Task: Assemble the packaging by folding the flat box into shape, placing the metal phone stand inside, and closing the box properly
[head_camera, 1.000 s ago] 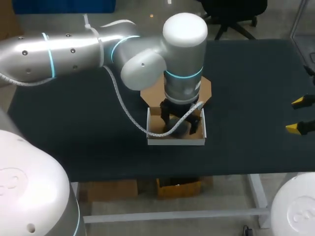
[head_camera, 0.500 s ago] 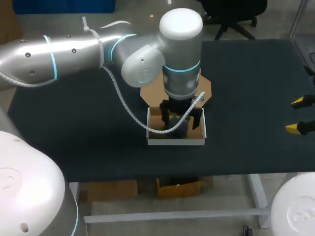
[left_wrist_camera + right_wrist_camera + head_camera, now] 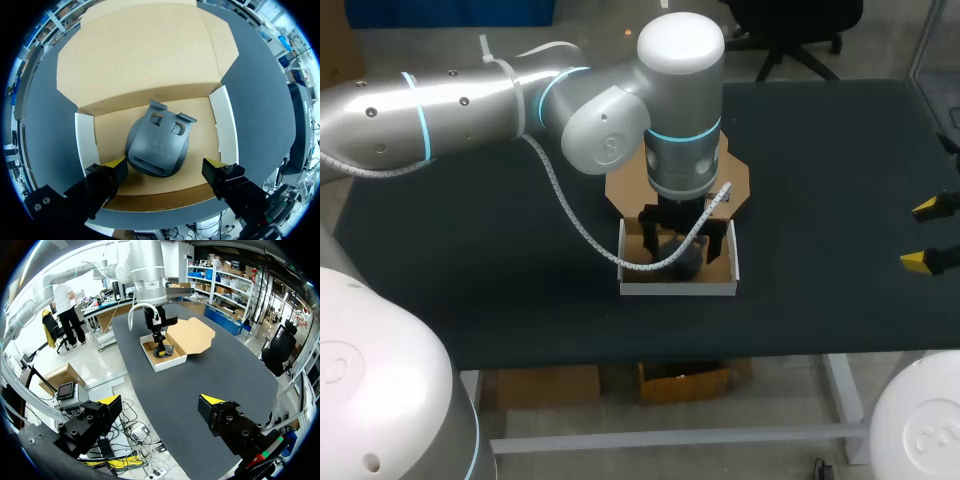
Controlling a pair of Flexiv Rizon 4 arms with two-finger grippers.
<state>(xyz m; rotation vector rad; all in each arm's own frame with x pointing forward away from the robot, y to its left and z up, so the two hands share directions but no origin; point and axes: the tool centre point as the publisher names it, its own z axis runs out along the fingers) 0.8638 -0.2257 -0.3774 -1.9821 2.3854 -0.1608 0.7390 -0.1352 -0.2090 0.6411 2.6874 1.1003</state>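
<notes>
A white-walled cardboard box [image 3: 678,288] stands open at the table's middle, its brown lid [image 3: 735,180] lying flat behind it. The dark metal phone stand [image 3: 686,260] lies inside on the box floor. My left gripper [image 3: 683,240] hangs open just above the box. In the left wrist view the stand [image 3: 157,145] lies under and between the spread fingers [image 3: 112,167] of my left gripper [image 3: 165,169], touching neither, with the box wall [image 3: 227,130] and lid [image 3: 140,55] around it. My right gripper [image 3: 926,235] is open and empty at the table's right edge, far from the box [image 3: 167,362].
Dark table mat [image 3: 500,260] lies bare on both sides of the box. My left arm [image 3: 470,100] crosses the back left of the table, and its cable [image 3: 580,230] loops down in front of the box. From the right wrist, my right gripper [image 3: 160,401] looks along the table.
My left gripper has turned a little, staying open. The phone stand stays lying in the box. The right arm has not moved.
</notes>
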